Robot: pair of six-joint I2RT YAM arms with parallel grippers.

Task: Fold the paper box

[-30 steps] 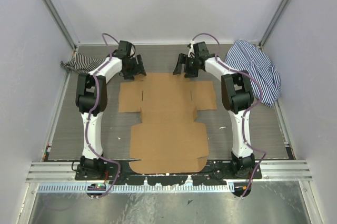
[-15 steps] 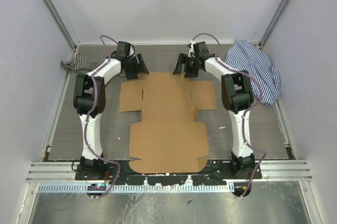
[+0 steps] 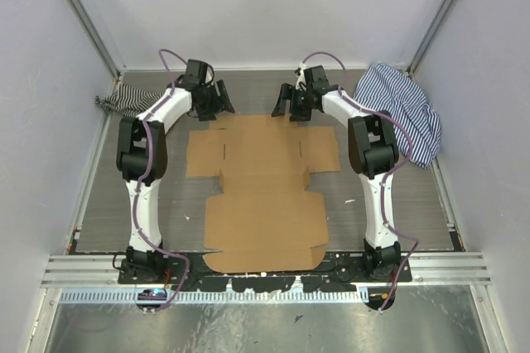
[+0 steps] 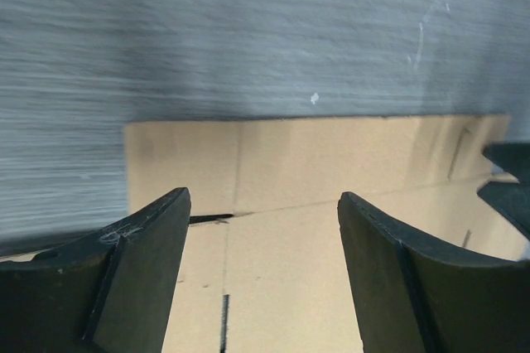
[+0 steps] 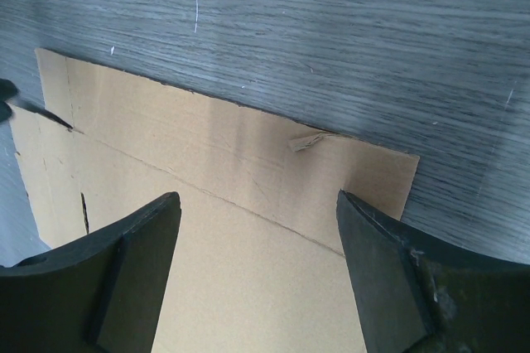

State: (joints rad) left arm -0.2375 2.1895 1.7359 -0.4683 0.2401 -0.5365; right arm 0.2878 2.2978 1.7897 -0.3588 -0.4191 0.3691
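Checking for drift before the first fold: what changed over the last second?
The left claw crept slightly away from its base and toward the middle, near the far edge of the cardboard sheet, while its elbow swung a little outward. Nothing was grabbed or released, and both claws are open. The right claw, the cardboard sheet and the striped cloths stayed put.

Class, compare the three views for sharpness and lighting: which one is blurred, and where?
Left wrist view: the table grain is smeared into streaks and the paper box edge looks soft. Right wrist view: grain and cardboard edge are crisp. Top view: sharp, evenly lit, only faint shadows.
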